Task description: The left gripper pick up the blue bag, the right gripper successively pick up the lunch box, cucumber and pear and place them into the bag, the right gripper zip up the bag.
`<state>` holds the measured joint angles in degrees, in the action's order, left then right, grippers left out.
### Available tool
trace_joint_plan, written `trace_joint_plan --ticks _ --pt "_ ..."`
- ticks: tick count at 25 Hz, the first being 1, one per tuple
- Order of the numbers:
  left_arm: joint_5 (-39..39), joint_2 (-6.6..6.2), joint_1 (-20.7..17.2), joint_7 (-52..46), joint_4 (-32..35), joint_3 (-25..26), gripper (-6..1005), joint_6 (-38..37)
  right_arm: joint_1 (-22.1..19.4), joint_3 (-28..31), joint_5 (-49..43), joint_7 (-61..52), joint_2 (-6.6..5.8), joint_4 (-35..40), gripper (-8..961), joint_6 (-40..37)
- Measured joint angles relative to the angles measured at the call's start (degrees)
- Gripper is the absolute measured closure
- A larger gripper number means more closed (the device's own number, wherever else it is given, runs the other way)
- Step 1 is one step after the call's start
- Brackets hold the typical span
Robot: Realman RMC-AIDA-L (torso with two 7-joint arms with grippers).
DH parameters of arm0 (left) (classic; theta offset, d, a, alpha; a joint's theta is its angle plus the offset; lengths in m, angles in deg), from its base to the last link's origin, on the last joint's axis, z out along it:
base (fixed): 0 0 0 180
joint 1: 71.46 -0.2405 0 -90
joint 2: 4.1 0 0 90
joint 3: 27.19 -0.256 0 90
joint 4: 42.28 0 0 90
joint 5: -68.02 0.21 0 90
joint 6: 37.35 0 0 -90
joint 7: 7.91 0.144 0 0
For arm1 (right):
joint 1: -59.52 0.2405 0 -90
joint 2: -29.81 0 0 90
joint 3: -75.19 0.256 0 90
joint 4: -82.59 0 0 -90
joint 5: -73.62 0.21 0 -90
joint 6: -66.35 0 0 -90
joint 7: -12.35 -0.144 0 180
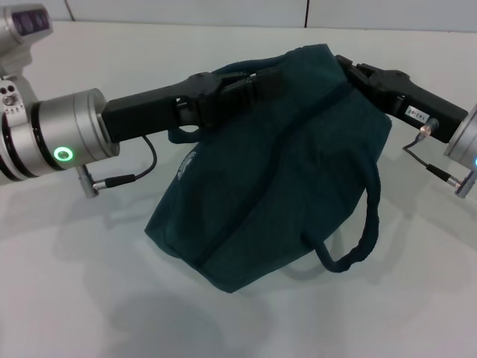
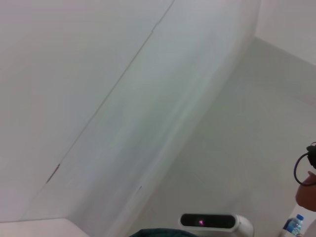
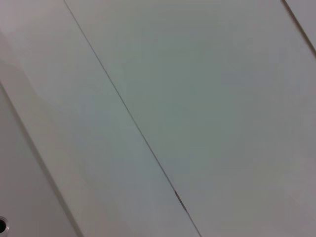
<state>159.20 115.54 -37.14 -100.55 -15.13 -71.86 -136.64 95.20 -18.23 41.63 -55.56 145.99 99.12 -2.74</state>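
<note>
The blue bag (image 1: 276, 179) is lifted at its top and sags onto the white table (image 1: 74, 283), its mouth looking closed. My left gripper (image 1: 250, 83) reaches in from the left and is shut on the bag's upper edge near a handle. At the bag's top right corner, my right gripper (image 1: 346, 66) has its fingers pinched on the zipper pull. One loop handle (image 1: 361, 235) hangs down the bag's right side. A sliver of the bag (image 2: 153, 232) shows in the left wrist view. The lunch box, cucumber and pear are out of view.
The left arm's silver cylinder with its green ring light (image 1: 64, 154) hangs over the table's left side. Cables dangle under both wrists. The left wrist view shows a wall, a white camera unit (image 2: 212, 221) and a water bottle (image 2: 295, 225). The right wrist view shows only pale panels.
</note>
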Motion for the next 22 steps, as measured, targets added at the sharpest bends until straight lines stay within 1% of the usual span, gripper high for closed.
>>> trace_joint_plan --ticks 9,13,17,19,22 --pt "-0.18 -0.03 0.87 -0.29 0.3 0.01 945 0.67 -0.52 0.0 -0.21 -1.3 -0.05 -0.09 935 -0.31" --pt "-0.86 -0.05 1.02 -0.2 0.3 0.0 945 0.8 -1.3 0.08 -0.23 -3.27 -0.17 -0.33 882 -0.63" --pt "-1.57 -0.08 1.02 -0.03 0.3 0.01 945 1.49 -3.8 1.73 1.01 -4.0 -0.29 -0.37 829 -2.89" --pt "-1.59 -0.09 1.02 -0.1 0.27 0.01 945 2.49 -5.14 2.97 1.89 -4.64 -0.56 -0.36 802 -4.04" --pt "-1.59 -0.04 1.02 -0.3 0.08 0.0 945 4.26 -7.26 6.03 2.15 -5.12 -1.23 -0.37 567 -6.08"
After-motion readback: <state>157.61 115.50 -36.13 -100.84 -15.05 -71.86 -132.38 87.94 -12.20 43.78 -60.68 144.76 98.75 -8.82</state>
